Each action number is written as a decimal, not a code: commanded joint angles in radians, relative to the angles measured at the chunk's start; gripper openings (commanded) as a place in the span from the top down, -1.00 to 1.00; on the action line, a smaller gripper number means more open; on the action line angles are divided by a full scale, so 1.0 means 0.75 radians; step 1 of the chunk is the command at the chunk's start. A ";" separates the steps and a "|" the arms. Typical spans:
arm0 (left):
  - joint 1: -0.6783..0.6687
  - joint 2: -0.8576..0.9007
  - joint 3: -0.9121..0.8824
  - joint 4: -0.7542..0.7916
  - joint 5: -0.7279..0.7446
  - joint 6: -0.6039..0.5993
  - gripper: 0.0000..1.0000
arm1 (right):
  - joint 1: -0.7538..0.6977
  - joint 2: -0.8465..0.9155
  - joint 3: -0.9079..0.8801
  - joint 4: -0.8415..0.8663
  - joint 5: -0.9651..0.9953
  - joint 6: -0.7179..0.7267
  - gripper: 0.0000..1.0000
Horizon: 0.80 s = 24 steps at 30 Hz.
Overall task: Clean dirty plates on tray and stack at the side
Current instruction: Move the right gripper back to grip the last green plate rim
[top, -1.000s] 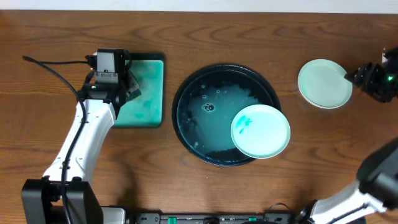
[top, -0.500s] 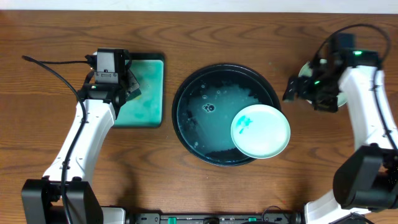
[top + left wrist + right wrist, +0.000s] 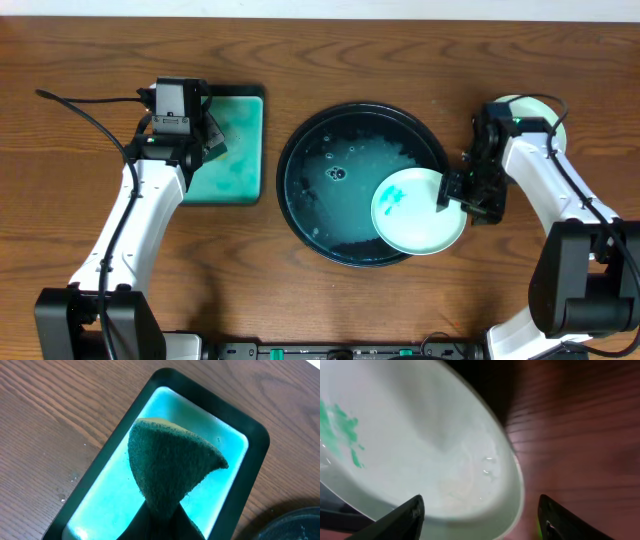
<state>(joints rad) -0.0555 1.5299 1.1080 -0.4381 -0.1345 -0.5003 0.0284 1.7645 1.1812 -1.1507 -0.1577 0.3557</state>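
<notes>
A white plate point(image 3: 415, 212) with teal-green smears lies in the lower right of the round black tray point(image 3: 283, 185), its edge resting over the tray's rim. My right gripper point(image 3: 453, 195) is open at that plate's right edge. In the right wrist view one finger point(image 3: 405, 519) hangs over the plate point(image 3: 420, 435) and the other stands beyond its rim, over the wood. A second, cleaner plate point(image 3: 541, 107) sits on the table at the far right, partly hidden by my right arm. My left gripper point(image 3: 207, 140) is shut on a dark green sponge point(image 3: 170, 465) above the teal rectangular tray point(image 3: 100, 495).
Shallow water with a few bubbles point(image 3: 338, 173) covers the black tray's floor. A black cable point(image 3: 85, 105) trails across the wood left of my left arm. The table's far edge runs along the top of the overhead view.
My right arm has swung from the plate at the far right down to the smeared plate's right edge in the tray. The left arm and sponge have not moved.
</notes>
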 commanded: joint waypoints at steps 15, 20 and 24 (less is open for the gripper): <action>0.006 0.010 -0.010 0.008 -0.019 -0.008 0.86 | 0.008 0.006 -0.139 0.273 -0.079 0.103 0.98; 0.006 0.010 -0.010 0.008 -0.019 -0.008 0.85 | 0.013 0.006 -0.081 0.280 -0.081 0.086 0.98; 0.006 0.011 -0.010 0.018 -0.019 -0.008 0.85 | 0.056 0.006 -0.018 0.346 -0.157 0.031 0.98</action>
<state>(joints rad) -0.0555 1.5299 1.1080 -0.4374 -0.1345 -0.5003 0.0326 1.7660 1.1137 -0.9283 -0.2234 0.4145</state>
